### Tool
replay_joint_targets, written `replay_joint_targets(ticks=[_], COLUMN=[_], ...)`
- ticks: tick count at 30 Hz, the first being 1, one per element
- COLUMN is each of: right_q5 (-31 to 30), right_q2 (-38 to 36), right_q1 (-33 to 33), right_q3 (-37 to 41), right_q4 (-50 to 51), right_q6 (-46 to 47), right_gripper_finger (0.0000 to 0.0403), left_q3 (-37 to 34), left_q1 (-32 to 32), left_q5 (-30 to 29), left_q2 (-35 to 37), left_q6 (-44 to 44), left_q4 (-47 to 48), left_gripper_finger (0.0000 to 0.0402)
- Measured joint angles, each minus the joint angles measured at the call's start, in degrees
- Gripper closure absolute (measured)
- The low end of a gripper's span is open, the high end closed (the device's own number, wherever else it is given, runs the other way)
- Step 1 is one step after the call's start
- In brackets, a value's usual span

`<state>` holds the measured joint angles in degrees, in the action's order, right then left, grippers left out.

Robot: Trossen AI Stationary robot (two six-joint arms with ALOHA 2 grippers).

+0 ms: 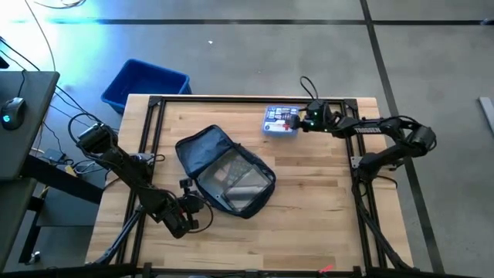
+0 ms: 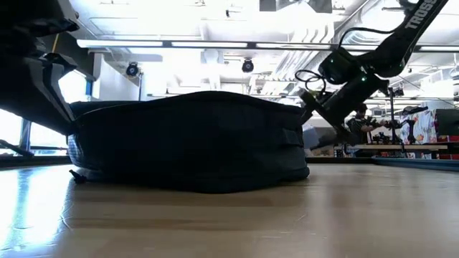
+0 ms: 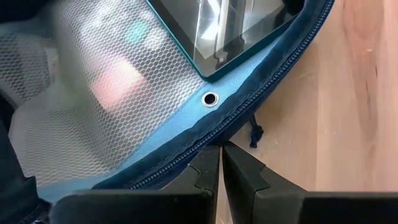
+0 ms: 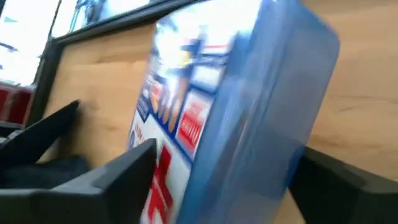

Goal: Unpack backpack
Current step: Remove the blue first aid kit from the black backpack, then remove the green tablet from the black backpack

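Observation:
The dark navy backpack (image 1: pixel 224 174) lies open in the middle of the table, with a mesh pocket (image 3: pixel 93 93) and a teal-edged flat device (image 3: pixel 217 31) showing inside. My left gripper (image 1: pixel 185 208) is shut at the backpack's near-left rim. A blue box with a red and white label (image 1: pixel 280 121) lies near the table's far edge. My right gripper (image 4: pixel 224 174) is open around the box's right end, one finger on each side of it. I cannot tell whether those fingers touch the box. My left gripper pinches the backpack's zippered rim (image 3: pixel 208 140) between its two fingertips (image 3: pixel 211 163), close to an eyelet in the blue lining. The fingers slant down from the table's near-left side. The backpack rests flat on the table.
A blue plastic bin (image 1: pixel 147 83) stands on the floor beyond the table's far left corner. A dark desk with a mouse (image 1: pixel 11 108) is on the left. Bare wood lies to the right of and in front of the backpack (image 1: pixel 324 208).

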<state>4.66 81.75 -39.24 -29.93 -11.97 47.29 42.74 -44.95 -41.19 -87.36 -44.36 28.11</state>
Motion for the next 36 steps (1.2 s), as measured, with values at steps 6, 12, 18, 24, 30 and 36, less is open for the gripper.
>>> replay_joint_targets(ticks=[6,12,18,24,30,36], right_q5=[-5.92,-12.10,-16.78,-20.83,-22.46,-9.73], right_q2=[-0.38,-4.95,-11.71,-9.80,-3.39,3.65], right_q1=[0.00,3.37,19.17,42.04,52.04,47.64], right_q3=[-0.08,-0.09,-0.13,-0.17,-4.92,-18.49], right_q4=[1.42,1.68,1.41,-4.95,-6.48,9.12], right_q6=[-2.73,-6.10,-15.12,-19.69,-18.73,-10.03], right_gripper_finger=[0.0043,0.0048,0.0048,0.0048,0.0048,0.0047], left_q3=[0.00,0.00,0.98,6.06,6.53,5.57], left_q1=[-0.20,-0.20,-0.05,0.54,6.80,10.52], left_q5=[0.20,0.17,0.10,-6.66,-2.17,12.52], left_q2=[0.01,0.01,0.03,0.03,-0.02,-3.89], left_q6=[0.00,0.40,3.10,9.25,15.32,25.18], left_q4=[-0.49,-1.01,-2.38,-2.89,-8.04,-18.76], left_gripper_finger=[0.0402,0.0402,0.0401,0.0401,0.0401,0.0401])
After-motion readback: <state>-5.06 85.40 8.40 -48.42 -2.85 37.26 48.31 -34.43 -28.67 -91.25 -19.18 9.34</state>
